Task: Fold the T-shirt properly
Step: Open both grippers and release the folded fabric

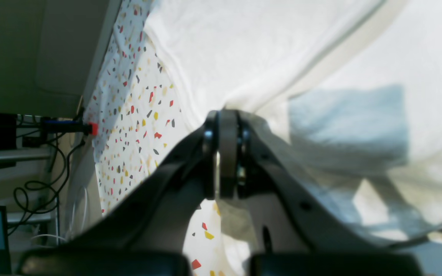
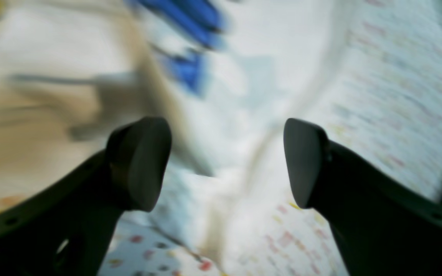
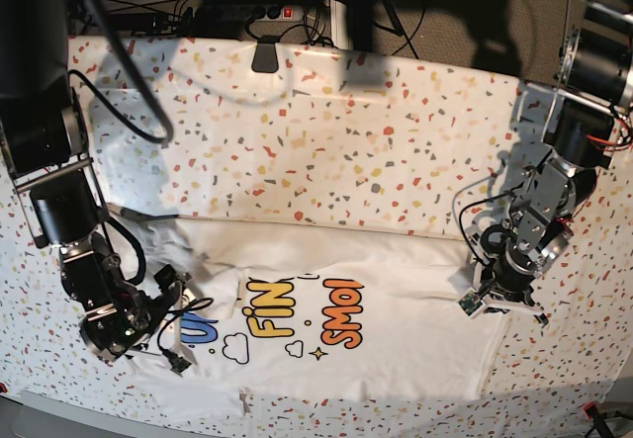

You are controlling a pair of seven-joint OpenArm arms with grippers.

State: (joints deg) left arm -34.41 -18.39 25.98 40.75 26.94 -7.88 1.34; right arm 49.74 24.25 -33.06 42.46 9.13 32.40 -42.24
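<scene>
Pinching a bunched fold of the T-shirt, the left end effector is clenched at the base view's right; the right end effector gapes released, apparently above blurred shirt on the speckled desk.

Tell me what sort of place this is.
Probably a robotics lab bench. Two arms, the left gripper and right gripper, work a T-shirt on a speckled table cover, with a power strip and cables behind.

Base view looks straight down; both wrist views sit close above the T-shirt.
</scene>
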